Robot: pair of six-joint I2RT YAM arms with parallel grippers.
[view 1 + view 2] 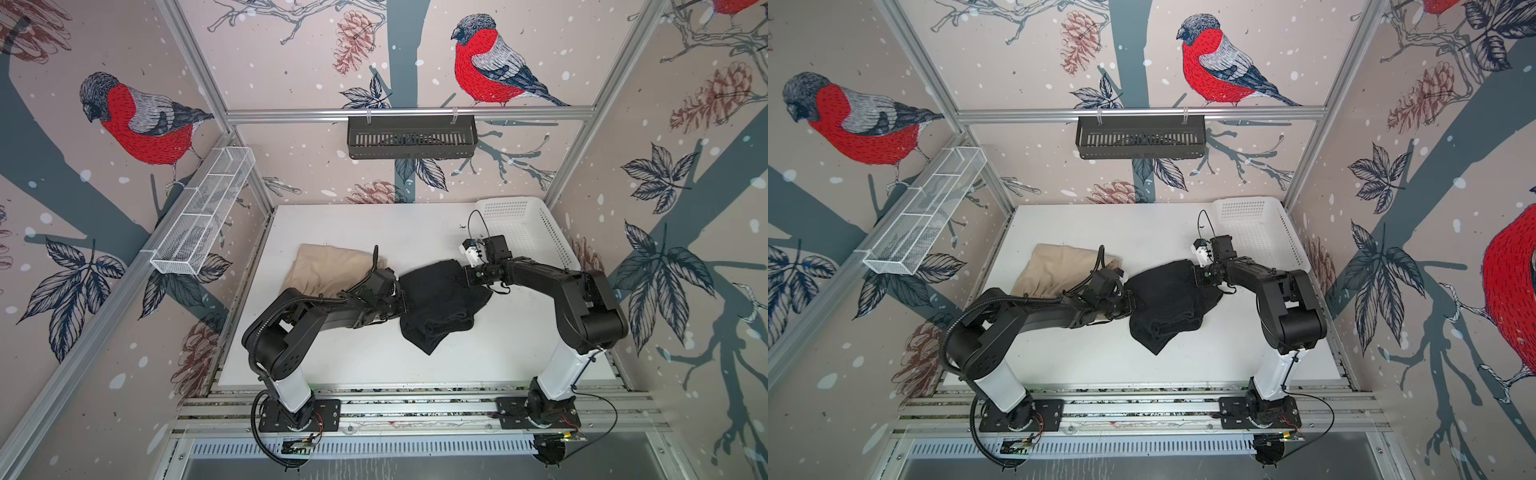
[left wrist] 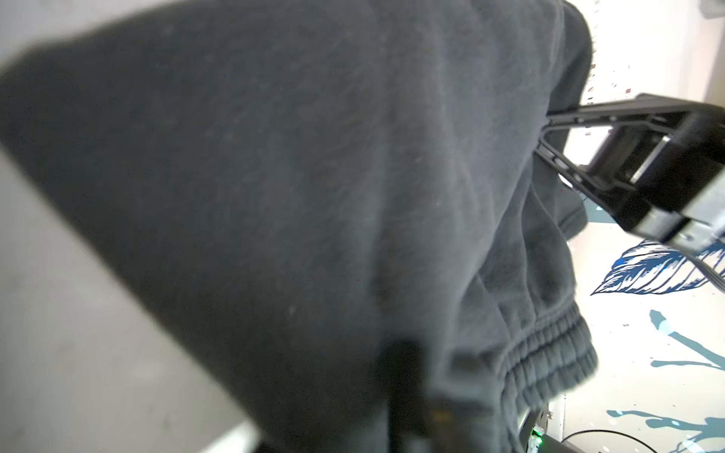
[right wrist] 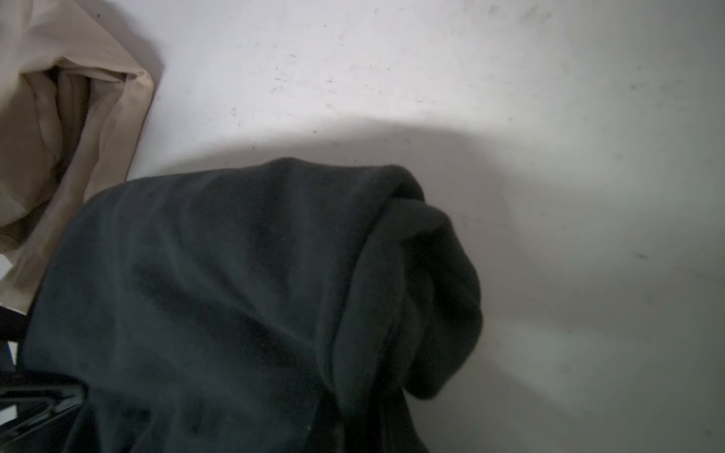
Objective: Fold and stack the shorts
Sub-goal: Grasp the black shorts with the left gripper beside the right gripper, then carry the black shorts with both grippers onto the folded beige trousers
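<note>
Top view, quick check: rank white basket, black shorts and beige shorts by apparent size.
1. white basket and black shorts: look about alike, not ranked.
2. beige shorts: smallest as seen, but the left arm covers part.

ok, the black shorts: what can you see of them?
The black shorts are soft, fleecy-looking cloth with a ribbed, gathered waistband. They lie crumpled and partly doubled over in the middle of the white table, beside the beige shorts. The right gripper has its jaws shut on their far right corner. The left gripper is at their left edge, but its grip is hidden.
</note>
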